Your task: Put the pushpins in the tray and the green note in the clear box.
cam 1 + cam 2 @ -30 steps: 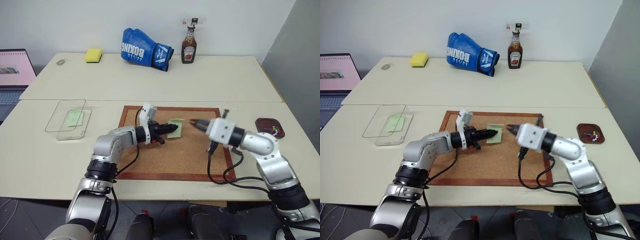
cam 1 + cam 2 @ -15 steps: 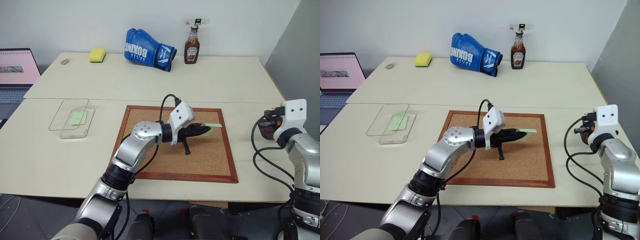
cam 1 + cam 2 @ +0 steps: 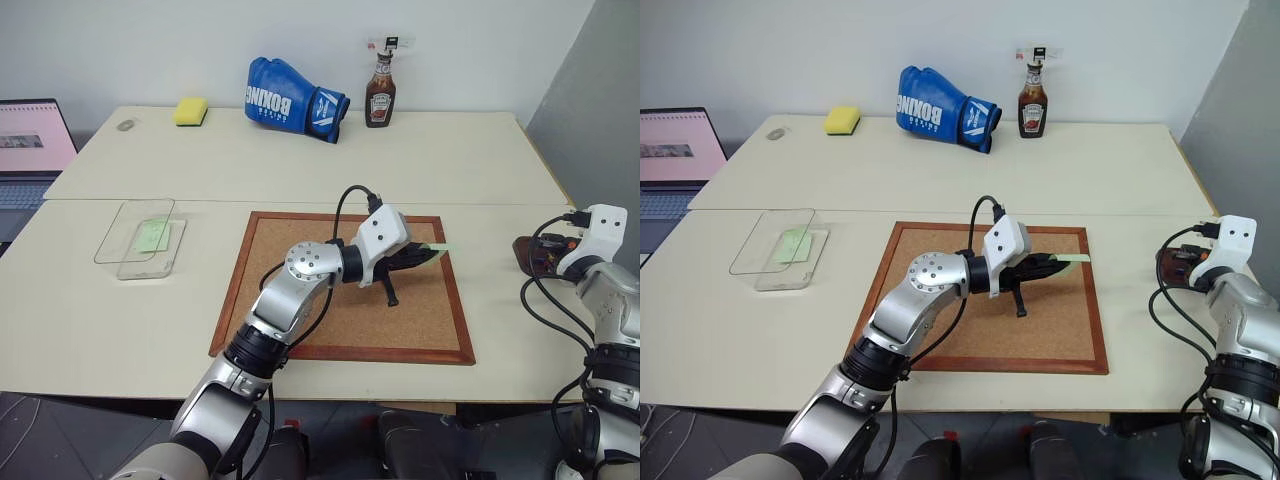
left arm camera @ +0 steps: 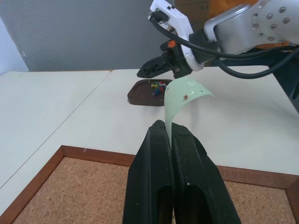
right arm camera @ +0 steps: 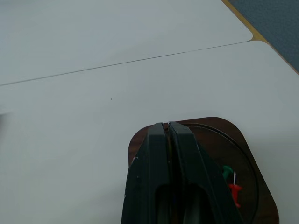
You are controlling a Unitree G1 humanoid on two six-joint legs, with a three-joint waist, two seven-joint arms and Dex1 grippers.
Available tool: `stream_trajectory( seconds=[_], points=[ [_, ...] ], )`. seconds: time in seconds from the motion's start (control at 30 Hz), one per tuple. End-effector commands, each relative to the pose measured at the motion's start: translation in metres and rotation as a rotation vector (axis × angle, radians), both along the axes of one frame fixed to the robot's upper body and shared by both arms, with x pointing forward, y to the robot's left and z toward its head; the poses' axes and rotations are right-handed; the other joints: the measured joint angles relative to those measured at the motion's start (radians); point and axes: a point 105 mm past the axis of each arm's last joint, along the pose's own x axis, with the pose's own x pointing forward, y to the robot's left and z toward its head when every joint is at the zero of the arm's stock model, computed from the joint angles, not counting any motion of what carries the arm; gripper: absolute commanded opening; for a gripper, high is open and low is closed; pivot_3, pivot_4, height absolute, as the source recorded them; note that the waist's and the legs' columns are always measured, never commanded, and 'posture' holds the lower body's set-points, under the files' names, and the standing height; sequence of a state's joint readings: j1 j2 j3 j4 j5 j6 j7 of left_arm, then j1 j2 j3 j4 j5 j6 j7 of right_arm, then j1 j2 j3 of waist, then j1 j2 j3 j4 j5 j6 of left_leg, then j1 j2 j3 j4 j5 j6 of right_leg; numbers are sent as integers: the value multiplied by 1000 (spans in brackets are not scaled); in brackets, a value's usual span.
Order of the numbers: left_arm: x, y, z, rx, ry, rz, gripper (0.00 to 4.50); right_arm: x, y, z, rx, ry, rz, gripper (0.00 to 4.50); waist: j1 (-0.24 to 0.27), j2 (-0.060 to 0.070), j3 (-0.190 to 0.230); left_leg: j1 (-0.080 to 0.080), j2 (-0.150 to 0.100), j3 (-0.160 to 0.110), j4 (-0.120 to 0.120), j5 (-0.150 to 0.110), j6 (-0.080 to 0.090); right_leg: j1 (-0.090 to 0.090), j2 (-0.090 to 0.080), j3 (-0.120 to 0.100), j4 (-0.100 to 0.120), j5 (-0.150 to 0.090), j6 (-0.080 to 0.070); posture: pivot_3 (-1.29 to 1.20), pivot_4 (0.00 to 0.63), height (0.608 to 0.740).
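Status: I hold the green note (image 4: 183, 95) over the corkboard (image 3: 300, 300); my right gripper (image 5: 167, 127) is at the tray (image 5: 250, 154).

My left gripper (image 4: 171, 127) is fully closed on one edge of the note (paper curls upward past the fingertips), above the corkboard's far right corner. My right gripper is fully closed with nothing visible between its fingers, poised over the tray, which sits right of the corkboard and contains pushpins (image 5: 231, 182). The clear box (image 3: 140, 236) lies left of the corkboard, well apart from both grippers.
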State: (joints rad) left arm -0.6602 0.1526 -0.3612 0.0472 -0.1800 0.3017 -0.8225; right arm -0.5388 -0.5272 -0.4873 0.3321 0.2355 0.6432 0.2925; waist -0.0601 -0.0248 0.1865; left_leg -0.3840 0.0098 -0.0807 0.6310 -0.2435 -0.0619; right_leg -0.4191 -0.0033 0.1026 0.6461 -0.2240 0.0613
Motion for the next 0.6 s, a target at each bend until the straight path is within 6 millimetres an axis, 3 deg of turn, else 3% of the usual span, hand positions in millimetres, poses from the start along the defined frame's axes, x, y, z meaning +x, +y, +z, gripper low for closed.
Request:
stream_trajectory(
  seconds=[0.03,0.2,0.27,0.33,0.6],
  points=[
    [-6,-2,9,-9,-36,-22,26,5,-8,11,-22,-49,-31,0,1,0,0,0,0,0,0,0,0,0,0,0,0,0,0,0,150,740],
    [-5,2,8,-2,-36,-5,26,10,-14,8,-22,-51,-57,0,-1,0,0,0,0,0,0,0,0,0,0,1,0,0,0,0,150,740],
    [-5,3,8,0,-35,-2,0,11,-15,7,-22,-52,-66,476,-1,0,0,0,0,0,0,0,0,0,0,0,0,0,0,0,150,740],
    [-5,3,8,2,-35,-1,0,12,-15,7,-23,-55,-69,673,0,0,0,0,0,0,0,0,0,0,0,0,0,0,0,0,150,740],
    [-3,6,7,13,-43,8,0,14,-18,11,-49,-75,-72,2663,-1,0,0,0,0,0,0,0,0,0,0,0,0,0,0,0,150,740]
  ],
)
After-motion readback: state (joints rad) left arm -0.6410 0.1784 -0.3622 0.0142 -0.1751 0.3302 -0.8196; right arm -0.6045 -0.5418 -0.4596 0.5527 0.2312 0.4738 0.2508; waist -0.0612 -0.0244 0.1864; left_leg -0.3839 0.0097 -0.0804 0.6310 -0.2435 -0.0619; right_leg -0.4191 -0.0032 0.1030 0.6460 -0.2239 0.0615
